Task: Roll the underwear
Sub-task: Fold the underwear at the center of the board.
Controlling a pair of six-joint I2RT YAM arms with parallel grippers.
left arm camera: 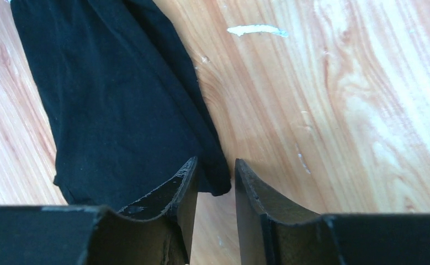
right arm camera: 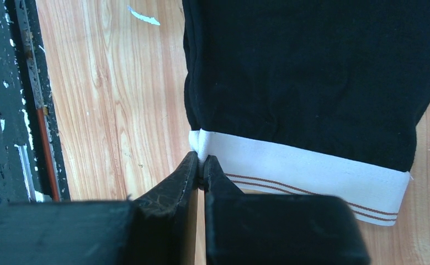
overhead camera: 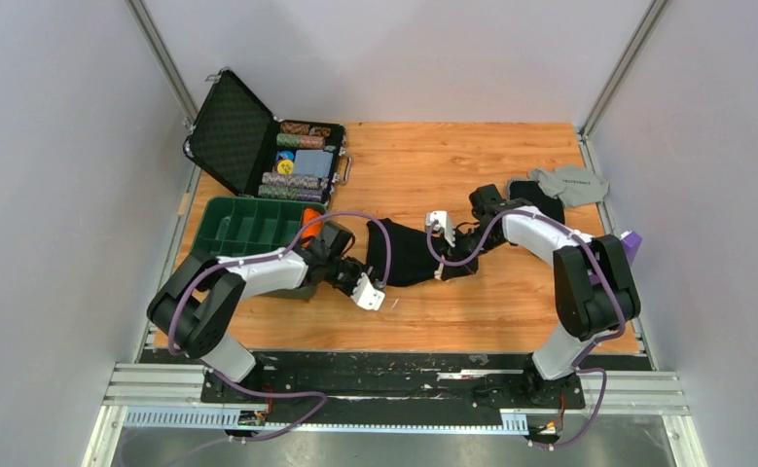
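Observation:
The black underwear (overhead camera: 409, 253) lies flat in the middle of the wooden table. Its white waistband (right arm camera: 306, 168) with thin red stripes is on the right side. My right gripper (right arm camera: 202, 165) is shut on the near corner of the waistband; it also shows in the top view (overhead camera: 445, 272). My left gripper (left arm camera: 215, 165) is low over the table at the garment's opposite near corner (left arm camera: 219, 185). Its jaws stand a little apart, with the cloth's corner tip between the fingertips and not pinched. It also shows in the top view (overhead camera: 382, 284).
An open black case (overhead camera: 258, 146) of poker chips stands at the back left. In front of it is a green tray (overhead camera: 243, 226) with an orange item (overhead camera: 311, 222). Another black garment (overhead camera: 542, 199) and a light grey garment (overhead camera: 571, 183) lie at the back right.

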